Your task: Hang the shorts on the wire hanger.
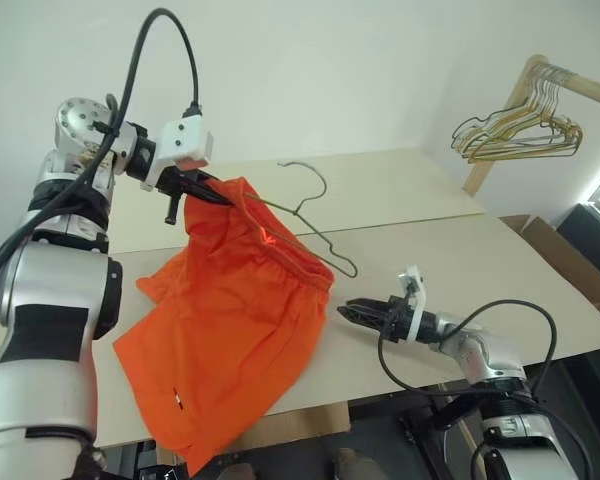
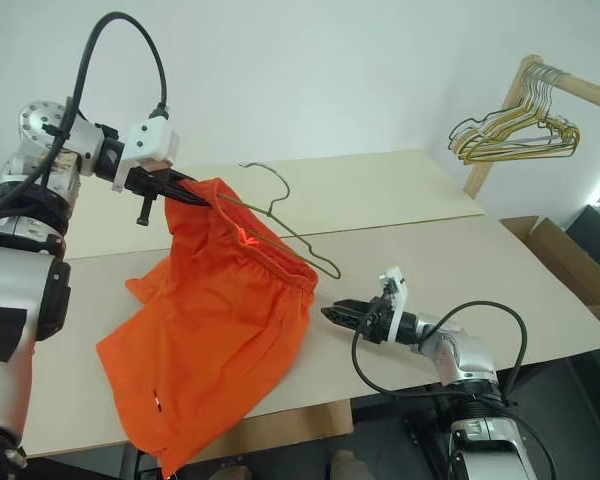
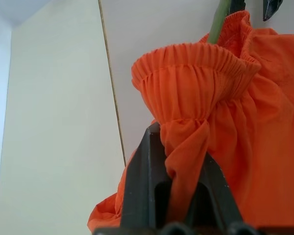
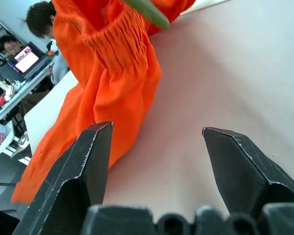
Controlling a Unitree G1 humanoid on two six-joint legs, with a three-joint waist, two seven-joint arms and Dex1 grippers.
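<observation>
Head views: left gripper raised above the table, clamped on the waistband of the shorts. Shorts draped from that grip down to the table's near edge, lower leg hanging over it. Wire hanger threaded through the waistband, long axis slanting from the grip down toward the right gripper, hook up and away from the table's near edge. Right gripper just beside the shorts, low over the table, jaws apart, empty. Bunch of hangers on a rack well beyond the table.

Left wrist view: fingers pinching bunched waistband fabric.

Right wrist view: fingers spread, nothing between.

Risk, judged: hanger only loosely caught; could slide out if the waistband sags or the right gripper nudges it.
</observation>
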